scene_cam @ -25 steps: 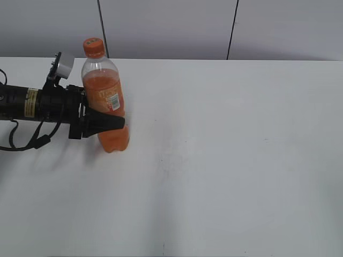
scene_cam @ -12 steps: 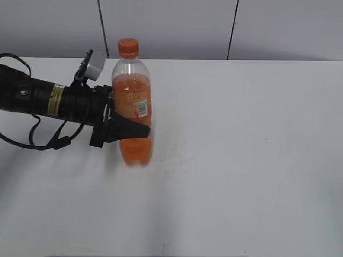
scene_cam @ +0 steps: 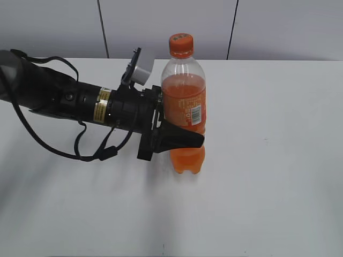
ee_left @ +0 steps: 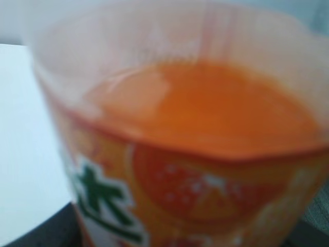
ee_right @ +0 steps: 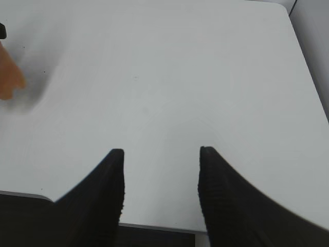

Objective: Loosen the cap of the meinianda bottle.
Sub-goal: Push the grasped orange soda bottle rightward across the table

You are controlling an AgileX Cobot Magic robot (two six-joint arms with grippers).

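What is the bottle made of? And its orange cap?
The bottle looks like clear, glossy plastic: the drink shows through its wall. The cap seems to be opaque orange plastic, fairly matte, with a ribbed side.

**White bench, one bottle**

The bench [scene_cam: 257,187] is a plain white surface running back to a grey panelled wall. The only thing seen standing on it is the bottle [scene_cam: 185,115], upright, near the bench's middle, holding orange drink; whether its base quite touches the top cannot be told. Right of the bottle the surface shows only a few faint specks. A soft shadow lies left of the bottle.
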